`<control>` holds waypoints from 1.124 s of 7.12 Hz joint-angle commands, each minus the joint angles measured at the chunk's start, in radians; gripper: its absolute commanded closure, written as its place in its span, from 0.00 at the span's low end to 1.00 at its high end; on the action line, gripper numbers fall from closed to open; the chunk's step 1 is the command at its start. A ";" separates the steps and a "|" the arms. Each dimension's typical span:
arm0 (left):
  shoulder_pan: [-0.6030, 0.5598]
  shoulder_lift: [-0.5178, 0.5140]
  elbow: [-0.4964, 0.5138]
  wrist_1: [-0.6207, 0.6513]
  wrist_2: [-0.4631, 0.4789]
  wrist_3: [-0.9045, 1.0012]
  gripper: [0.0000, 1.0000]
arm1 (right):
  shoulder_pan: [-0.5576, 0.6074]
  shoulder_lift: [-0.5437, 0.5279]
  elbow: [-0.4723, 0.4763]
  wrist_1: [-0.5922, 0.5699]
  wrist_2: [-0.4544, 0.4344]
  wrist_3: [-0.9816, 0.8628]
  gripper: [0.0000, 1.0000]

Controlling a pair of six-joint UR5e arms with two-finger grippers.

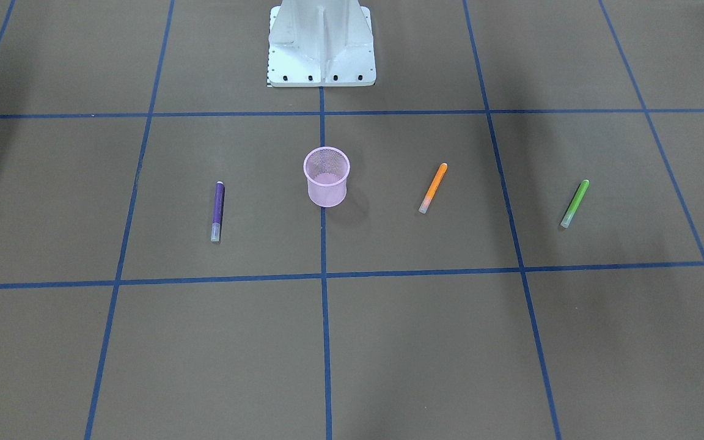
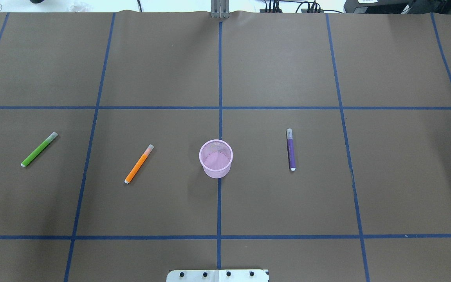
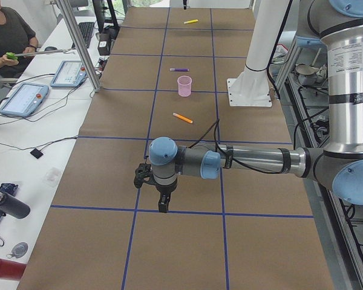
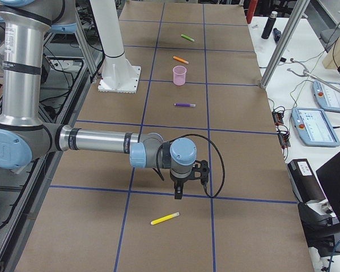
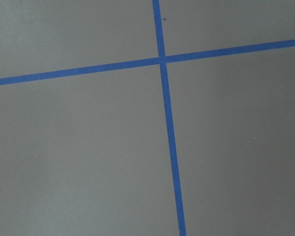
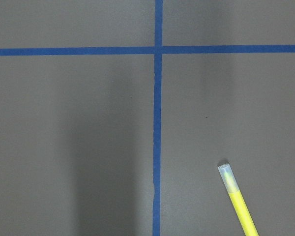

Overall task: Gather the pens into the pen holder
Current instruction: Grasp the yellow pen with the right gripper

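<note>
Left fingers (image 3: 163, 204) hang tips-down off a wrist bent straight at the table (image 2: 288, 58), and the right fingers (image 4: 178, 192) mirror them at the opposite end. From these side angles I cannot tell whether either pair is spread or pinched, though neither looks to be carrying anything.

Both arms reach out low with forearms about level. Each sits above a crossing of blue tape lines (image 5: 163, 60), well apart from the middle of the table.

So this looks like the very opening step, with nothing collected yet. The pen holder (image 2: 215, 166) stands upright on the centre line and looks empty from overhead. The purple pen (image 2: 291, 150) lies near it on the robot's right. The orange pen (image 2: 139, 163) lies near it on the left, and the green pen (image 2: 39, 149) is further out that way. All three are flat on the table.

The yellow pen (image 4: 165, 218) lies out at the right end, near the right fingers. Its pale cap pokes into the lower right of the right wrist view.

By my read, yellow is the natural first pick for the right arm. The arm needs to slide over the barrel, turn the wrist so the fingers straddle it crosswise, and drop to pinch mid-barrel. Then comes a long carry to the holder, tipping the pen upright over the rim. That slim round barrel could roll if nudged off-centre.
</note>
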 commanded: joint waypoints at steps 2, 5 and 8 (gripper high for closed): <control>0.000 0.011 0.005 -0.038 -0.003 0.002 0.00 | 0.000 -0.001 -0.002 -0.001 0.004 0.003 0.00; 0.002 0.014 0.005 -0.040 -0.005 0.009 0.00 | 0.000 0.000 -0.005 0.000 0.002 0.005 0.00; 0.002 0.016 0.008 -0.040 -0.005 0.003 0.00 | 0.000 0.000 -0.033 0.000 0.011 0.006 0.00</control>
